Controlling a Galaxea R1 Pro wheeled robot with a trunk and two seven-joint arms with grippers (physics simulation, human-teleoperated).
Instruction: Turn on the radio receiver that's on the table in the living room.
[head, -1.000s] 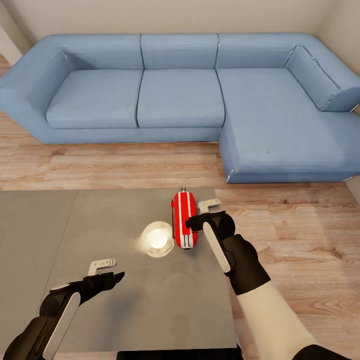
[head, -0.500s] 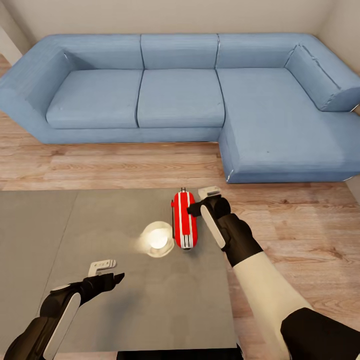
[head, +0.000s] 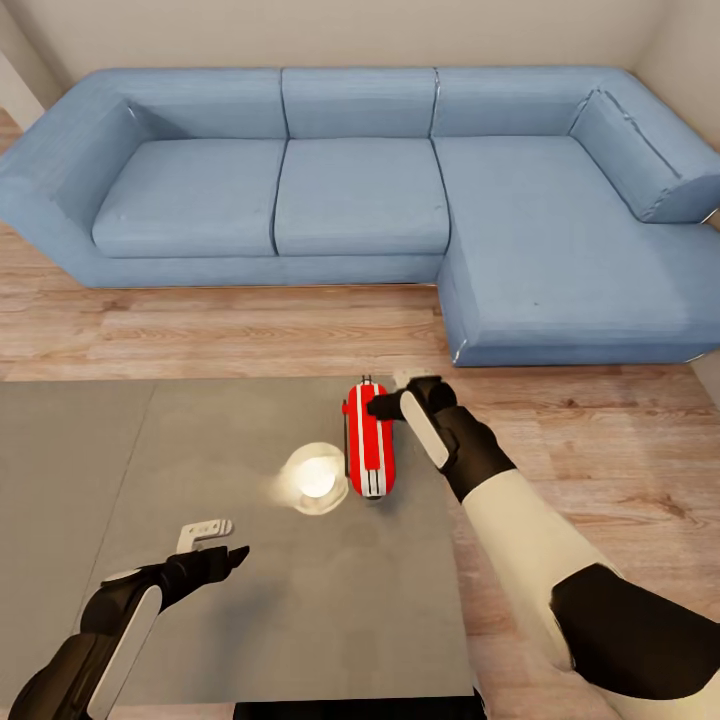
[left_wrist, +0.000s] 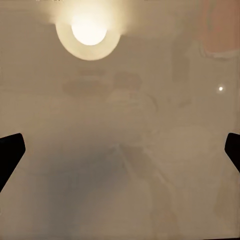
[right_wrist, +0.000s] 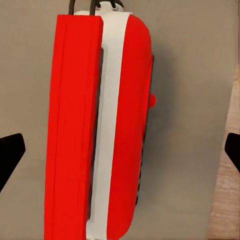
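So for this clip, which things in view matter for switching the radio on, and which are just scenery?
Part of the job:
radio receiver, red, lying on the table
right gripper, at the radio's far end
left gripper, hovering over the table

Just there:
blue sofa
bright lamp reflection in the tabletop
wood floor

bare table around left hand, radio receiver beneath right hand

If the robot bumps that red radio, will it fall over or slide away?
The radio receiver looks tall and narrow standing on its thin edge, so a sideways bump would probably tip it. The table top is glossy and mirrors a lamp, so the radio may also slide easily. Its hard rounded shell looks stiff, not squishy, under the right gripper.
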